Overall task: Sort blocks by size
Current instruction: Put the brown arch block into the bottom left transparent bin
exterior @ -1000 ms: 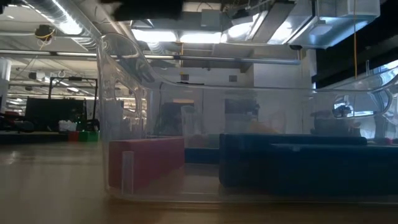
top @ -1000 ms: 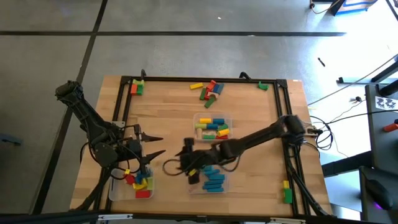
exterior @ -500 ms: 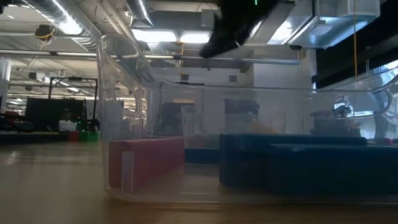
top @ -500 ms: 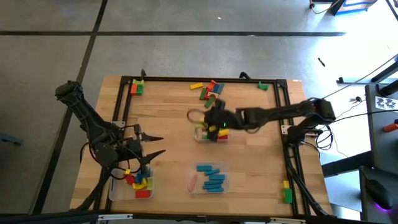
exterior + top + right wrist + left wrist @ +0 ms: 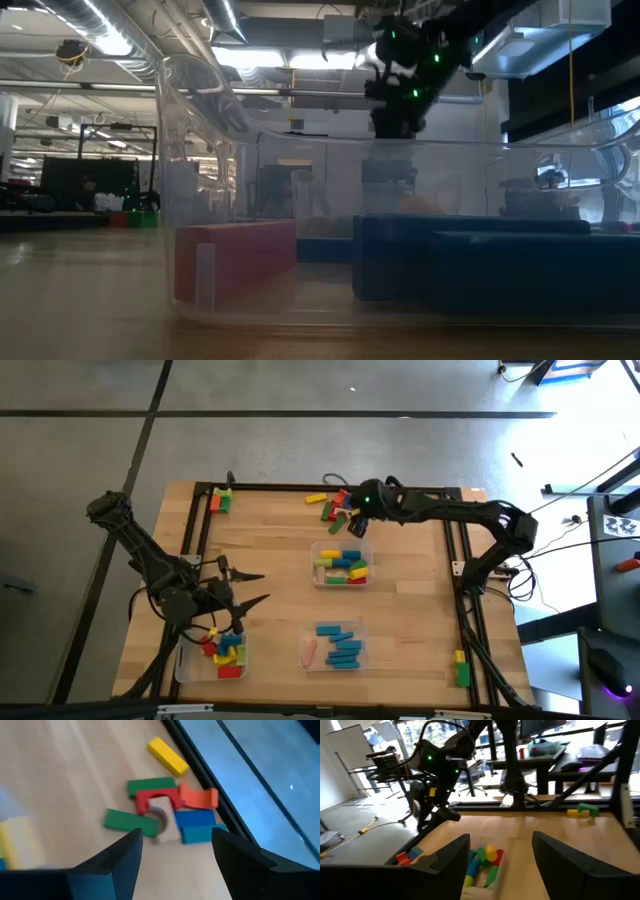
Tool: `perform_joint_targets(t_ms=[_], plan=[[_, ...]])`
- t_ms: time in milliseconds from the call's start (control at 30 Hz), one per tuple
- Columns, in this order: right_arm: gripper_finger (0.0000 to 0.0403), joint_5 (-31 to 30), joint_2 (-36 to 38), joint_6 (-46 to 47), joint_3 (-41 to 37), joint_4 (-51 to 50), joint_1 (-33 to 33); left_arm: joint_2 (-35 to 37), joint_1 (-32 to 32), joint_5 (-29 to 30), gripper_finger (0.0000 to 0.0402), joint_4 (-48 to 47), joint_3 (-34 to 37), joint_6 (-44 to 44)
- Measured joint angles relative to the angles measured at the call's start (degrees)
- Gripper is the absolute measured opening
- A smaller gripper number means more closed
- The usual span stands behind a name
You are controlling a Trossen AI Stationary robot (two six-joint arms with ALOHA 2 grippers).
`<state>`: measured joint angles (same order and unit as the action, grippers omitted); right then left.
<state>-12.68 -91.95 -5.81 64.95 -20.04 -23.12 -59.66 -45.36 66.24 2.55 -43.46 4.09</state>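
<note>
Right hand [image 5: 343,518] hovers open over unlabelled loose blocks [image 5: 336,506].

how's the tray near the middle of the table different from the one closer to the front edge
The middle tray holds a mixed pile of yellow, green, blue and red blocks; the front tray holds mostly blue bars plus one pink piece. The middle tray's blocks lie jumbled together, while the front tray's are spread out with bare floor between. Both are clear rectangular trays, and neither gripper is over them.
</note>
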Motion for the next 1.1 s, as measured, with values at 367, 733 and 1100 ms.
perform_joint_targets(t_ms=[367, 733, 1100], plan=[[0.0237, 11.1, -8.65, -0.68, -2.9, 10.34, -9.35, -0.07, 5.59, 0.0, 0.021, -3.74, 0.0, 3.41], [0.0237, 14.52, -15.78, -2.31, -1.81, 13.63, -10.29, -0.07, 6.82, 0.0, 0.021, -4.46, 0.0, 3.63], [0.0223, 11.19, -17.96, -2.16, -1.75, 15.18, -10.77, -0.07, 6.79, 0.0, 0.021, -5.13, 0.0, 3.72]])
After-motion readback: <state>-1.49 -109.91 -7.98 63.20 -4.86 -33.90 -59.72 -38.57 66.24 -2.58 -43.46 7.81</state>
